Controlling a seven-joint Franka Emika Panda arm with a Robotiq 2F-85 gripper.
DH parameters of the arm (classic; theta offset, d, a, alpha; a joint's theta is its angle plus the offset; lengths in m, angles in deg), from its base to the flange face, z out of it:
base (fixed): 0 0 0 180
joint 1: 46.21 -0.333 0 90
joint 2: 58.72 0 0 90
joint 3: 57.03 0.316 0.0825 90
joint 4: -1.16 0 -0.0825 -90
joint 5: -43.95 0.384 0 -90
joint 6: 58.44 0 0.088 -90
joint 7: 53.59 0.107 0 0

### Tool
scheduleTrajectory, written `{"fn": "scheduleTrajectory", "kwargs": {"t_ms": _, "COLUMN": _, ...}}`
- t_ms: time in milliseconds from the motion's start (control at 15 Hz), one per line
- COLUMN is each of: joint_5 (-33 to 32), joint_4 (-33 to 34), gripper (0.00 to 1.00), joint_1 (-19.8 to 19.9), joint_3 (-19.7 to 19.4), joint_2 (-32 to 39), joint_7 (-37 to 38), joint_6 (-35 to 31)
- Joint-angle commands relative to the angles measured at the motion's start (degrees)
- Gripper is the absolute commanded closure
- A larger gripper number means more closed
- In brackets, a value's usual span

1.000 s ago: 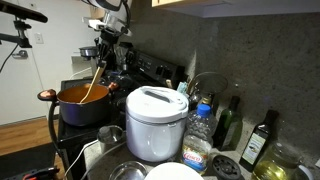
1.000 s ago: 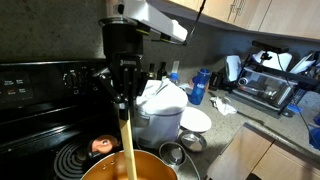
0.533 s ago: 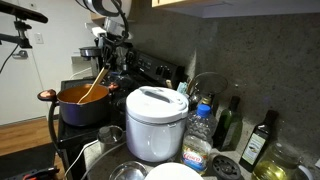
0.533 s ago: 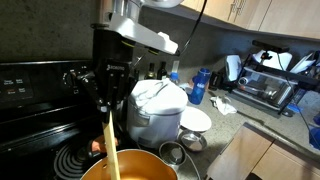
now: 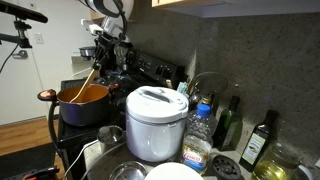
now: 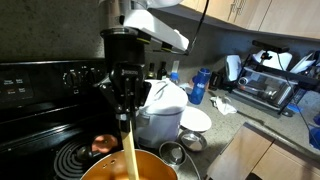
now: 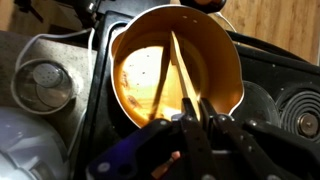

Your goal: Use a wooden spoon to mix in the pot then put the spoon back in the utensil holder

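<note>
The dark blue pot (image 5: 84,103) sits on the black stove, with its copper-coloured handle (image 5: 46,95) sticking out to the side. It also shows at the bottom edge in an exterior view (image 6: 128,168) and fills the top of the wrist view (image 7: 218,60). My gripper (image 6: 124,104) is above the pot and shut on the upper handle of the wooden spoon (image 6: 129,152). The spoon (image 5: 85,80) slants down into the pot. In the wrist view the spoon (image 7: 182,70) runs from my gripper (image 7: 196,115) down into the pot's inside.
A white domed cooker (image 5: 155,122) stands next to the pot, with steel bowls (image 5: 108,160) in front of it. Bottles (image 5: 258,140) line the counter by the wall. A toaster oven (image 6: 268,85) and a blue bottle (image 6: 200,85) stand further along. Stove knobs (image 6: 70,76) are behind my gripper.
The gripper has moved the spoon a little inside the pot: the spoon still leans the same way, with the grip unchanged.
</note>
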Motion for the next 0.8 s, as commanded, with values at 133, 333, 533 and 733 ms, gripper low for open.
{"fn": "scheduleTrajectory", "kwargs": {"t_ms": 133, "joint_5": -11.0, "joint_4": 3.6, "gripper": 0.97, "joint_1": -0.4, "joint_3": 0.2, "joint_2": -0.3, "joint_7": 7.4, "joint_6": 5.2}}
{"fn": "scheduleTrajectory", "kwargs": {"t_ms": 333, "joint_5": -12.8, "joint_4": 2.5, "gripper": 0.97, "joint_1": -0.8, "joint_3": 0.5, "joint_2": -1.3, "joint_7": 9.9, "joint_6": 0.8}}
{"fn": "scheduleTrajectory", "kwargs": {"t_ms": 533, "joint_5": -11.2, "joint_4": 0.5, "gripper": 0.97, "joint_1": -0.8, "joint_3": 0.8, "joint_2": -2.3, "joint_7": 10.8, "joint_6": -5.8}}
{"fn": "scheduleTrajectory", "kwargs": {"t_ms": 733, "joint_5": -9.3, "joint_4": -2.2, "gripper": 0.97, "joint_1": -0.9, "joint_3": 1.1, "joint_2": -3.5, "joint_7": 11.1, "joint_6": -14.9}}
